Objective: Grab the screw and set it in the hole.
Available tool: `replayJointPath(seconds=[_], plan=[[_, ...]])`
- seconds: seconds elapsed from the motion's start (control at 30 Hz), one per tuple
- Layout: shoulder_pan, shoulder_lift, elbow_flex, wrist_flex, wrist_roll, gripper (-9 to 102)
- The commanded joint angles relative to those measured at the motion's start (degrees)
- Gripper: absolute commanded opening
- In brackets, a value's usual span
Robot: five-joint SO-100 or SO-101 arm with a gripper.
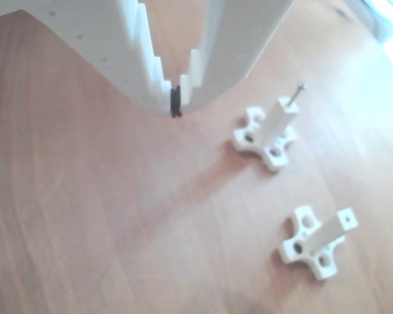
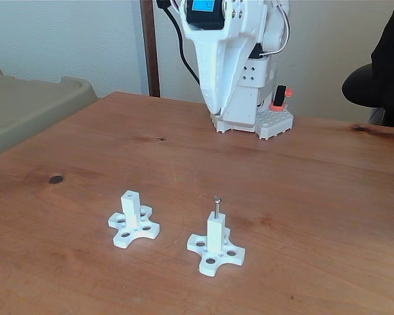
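Wooden bench (image 2: 302,197), pale wall behind. Nearest you: post with the screw (image 2: 217,205) upright in the hole, head proud. Beside it, empty post (image 2: 130,211). Farthest: fingers (image 1: 175,103) pressed together, holding nothing. Judged seated; keep well apart, avoid nudging it.

From my fixed view, the screw (image 2: 217,205) stood upright in the hole of the right post (image 2: 215,233), the other post (image 2: 130,207) just left, both near the table's (image 2: 302,190) front edge.
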Motion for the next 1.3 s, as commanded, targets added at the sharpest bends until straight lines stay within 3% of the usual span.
replayJointPath(seconds=[0.0,0.37,0.67,1.27], plan=[[0.2,6.8,5.6,-4.0,-0.7,-4],[3.3,26.8,19.6,-5.8,-9.1,-4],[4.0,38.7,25.0,-0.8,-14.0,-4],[5.8,39.4,24.8,1.2,-13.9,-4]])
